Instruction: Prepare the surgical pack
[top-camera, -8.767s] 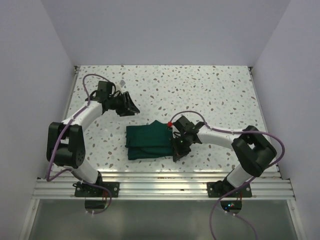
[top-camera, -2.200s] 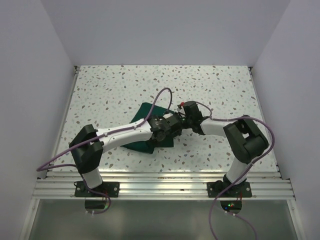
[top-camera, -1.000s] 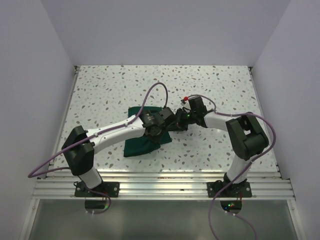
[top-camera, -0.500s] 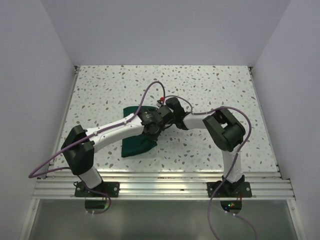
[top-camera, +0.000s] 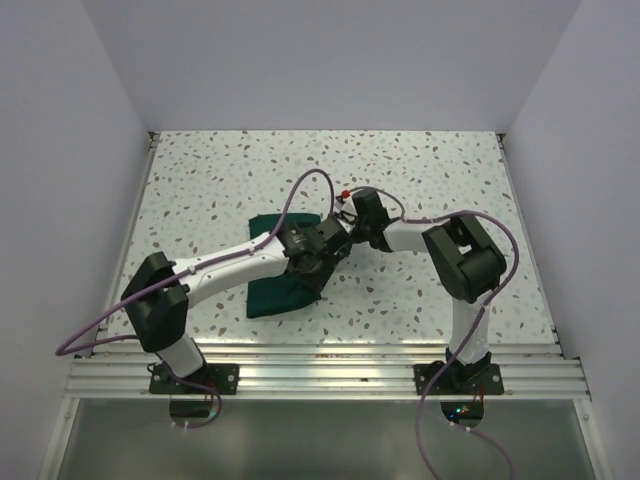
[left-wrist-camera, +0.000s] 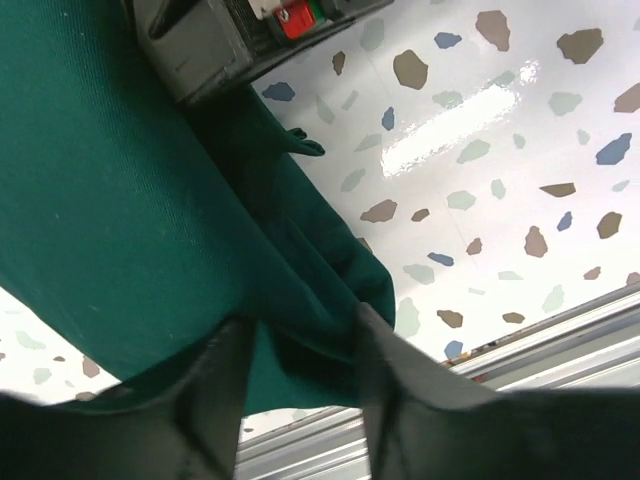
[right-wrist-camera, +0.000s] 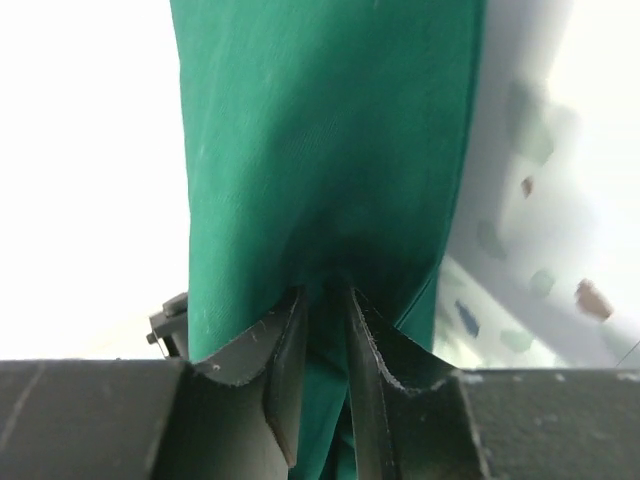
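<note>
Dark green drape (top-camera: 268, 295) bunched just left of centre on the tabletop (top-camera: 200, 180), left gripper (left-wrist-camera: 300, 340) opening over a thick fold, right gripper (right-wrist-camera: 322, 300) slightly open by the right edge. Draw the two grippers apart evenly and low, without dragging the bundle. Shown only by the wrist views: cloth beyond the fingers; from above, hidden under the crowded wrists.

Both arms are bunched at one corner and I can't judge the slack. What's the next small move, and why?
Probably ease the right gripper slightly away from the left gripper. Both are open at the green drape close together, with loose folds between, so spreading should give them room before any lift.
</note>
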